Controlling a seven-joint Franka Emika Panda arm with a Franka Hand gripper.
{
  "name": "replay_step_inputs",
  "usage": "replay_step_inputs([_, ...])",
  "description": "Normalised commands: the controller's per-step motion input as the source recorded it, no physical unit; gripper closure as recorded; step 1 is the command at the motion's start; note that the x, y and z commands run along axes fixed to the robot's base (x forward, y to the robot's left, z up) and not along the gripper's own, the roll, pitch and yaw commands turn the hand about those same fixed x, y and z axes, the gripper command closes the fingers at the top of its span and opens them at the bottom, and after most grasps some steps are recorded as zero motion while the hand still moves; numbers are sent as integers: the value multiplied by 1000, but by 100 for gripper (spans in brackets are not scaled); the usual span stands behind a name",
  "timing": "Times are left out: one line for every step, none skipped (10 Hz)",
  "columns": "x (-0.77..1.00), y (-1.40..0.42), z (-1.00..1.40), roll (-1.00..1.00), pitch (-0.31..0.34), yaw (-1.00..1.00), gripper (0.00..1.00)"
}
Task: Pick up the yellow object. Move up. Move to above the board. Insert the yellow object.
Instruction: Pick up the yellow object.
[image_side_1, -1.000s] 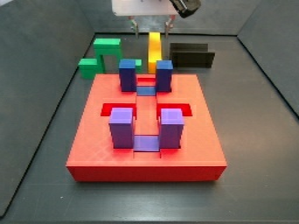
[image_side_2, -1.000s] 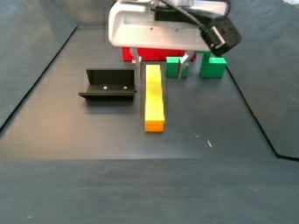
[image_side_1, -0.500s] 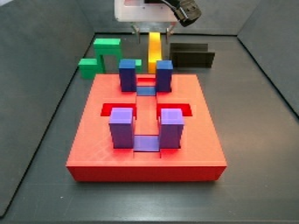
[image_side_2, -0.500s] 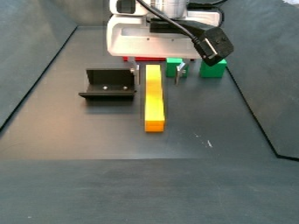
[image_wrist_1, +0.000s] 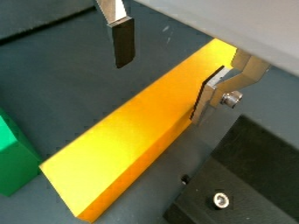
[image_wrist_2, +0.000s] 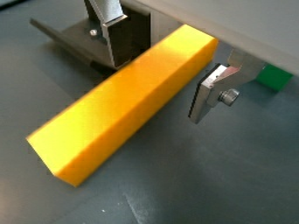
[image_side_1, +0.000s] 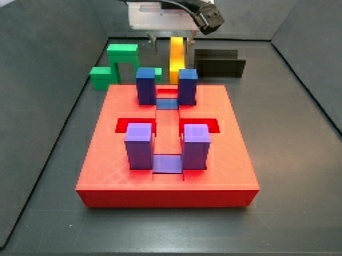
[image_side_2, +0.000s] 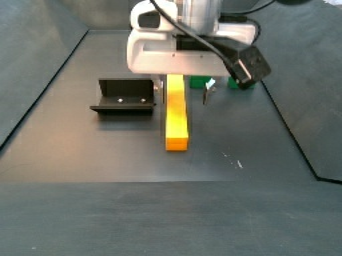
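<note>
The yellow object (image_side_2: 175, 120) is a long bar lying flat on the dark floor behind the board (image_side_1: 114, 170), seen from the far end at the yellow object (image_side_1: 177, 55). My gripper (image_side_2: 175, 86) is low over the bar's middle and is open. In both wrist views the bar, yellow object (image_wrist_1: 135, 131) and yellow object (image_wrist_2: 122, 105), runs between the fingers. One finger (image_wrist_1: 121, 39) stands clear of it on one side. The other finger (image_wrist_2: 208, 92) is close beside its opposite edge. The gripper (image_wrist_1: 166, 68) holds nothing.
The fixture (image_side_2: 123, 97) stands beside the bar, close to one finger (image_wrist_2: 111, 39). Green blocks (image_side_2: 245, 78) sit on the other side, near the board's back edge. Purple and blue posts (image_side_1: 164, 148) rise from the red board. Dark walls enclose the floor.
My gripper has come down from above until its fingers straddle the bar's middle. The bar has not moved.
</note>
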Motion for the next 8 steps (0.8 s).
replay_step_inputs([63, 0, -194, -143, -173, -26, 0])
replay_step_inputs([29, 0, -200, -129, -164, -40, 0])
replay_step_inputs([0, 0, -211, -121, -161, -57, 0])
replay_step_inputs([0, 0, -251, -111, -174, -77, 0])
replay_step_inputs([0, 0, -231, -120, -163, -77, 0])
replay_step_inputs([0, 0, -203, -120, -140, -60, 0])
replay_step_inputs([0, 37, -189, -110, -114, -14, 0])
replay_step_inputs([0, 0, 0, 0, 0, 0, 0])
